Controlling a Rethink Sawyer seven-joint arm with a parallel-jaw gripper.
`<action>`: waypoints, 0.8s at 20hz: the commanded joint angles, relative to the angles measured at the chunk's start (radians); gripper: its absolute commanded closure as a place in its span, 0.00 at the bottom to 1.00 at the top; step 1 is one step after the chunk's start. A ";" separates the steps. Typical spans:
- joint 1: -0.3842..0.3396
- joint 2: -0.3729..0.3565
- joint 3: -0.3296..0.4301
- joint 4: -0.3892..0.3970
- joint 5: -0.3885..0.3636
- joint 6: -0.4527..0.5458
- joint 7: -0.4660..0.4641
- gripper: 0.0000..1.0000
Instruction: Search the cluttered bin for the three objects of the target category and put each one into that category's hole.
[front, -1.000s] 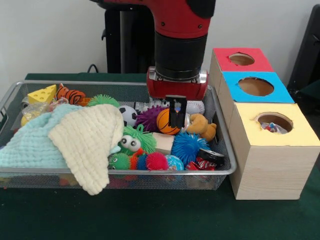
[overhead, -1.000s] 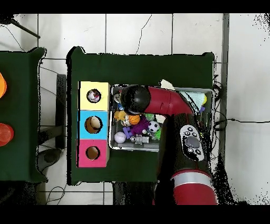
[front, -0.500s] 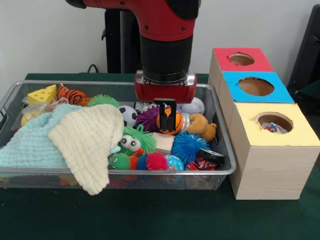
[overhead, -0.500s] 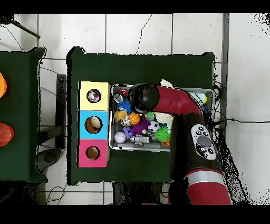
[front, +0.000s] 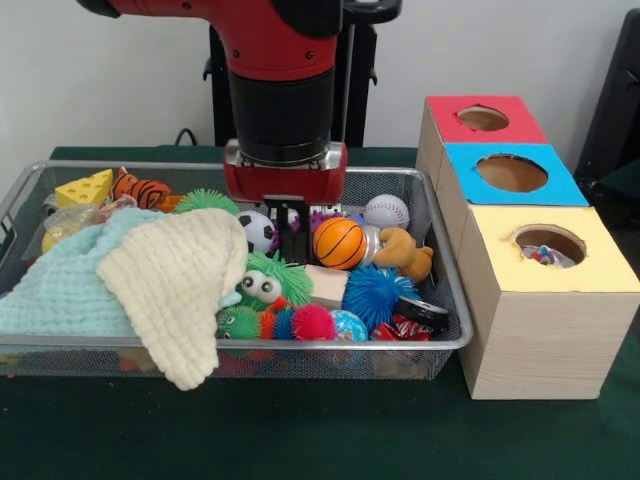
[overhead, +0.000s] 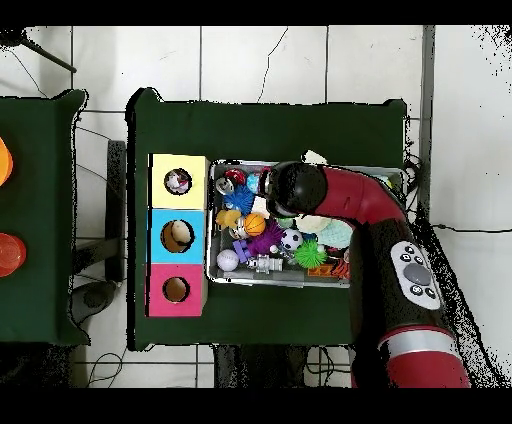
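Hovering above the toys in the wire mesh bin (front: 440, 345), end effector (front: 292, 232) has its black fingers close together, gripping nothing. Three balls lie beside it: soccer ball (front: 257, 230), orange basketball (front: 339, 243), white baseball (front: 386, 211). Three-holed wooden box (front: 540, 320) stands alongside: red, blue, yellow.

My gripper (front: 292, 232) hung at the frame's centre over the bin (front: 440, 345), its tips above the toys, before the purple toy (front: 322, 217). Its fingers were closed. The baseball (front: 386, 211) lay upper right of the basketball. The boxes (front: 530, 290) stood at right.
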 joint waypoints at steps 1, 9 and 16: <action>-0.052 -0.014 0.096 0.084 -0.068 0.075 -0.167 1.00; -0.119 -0.044 0.104 0.155 -0.106 0.032 -0.155 1.00; -0.151 -0.021 0.106 0.191 -0.132 -0.028 -0.086 1.00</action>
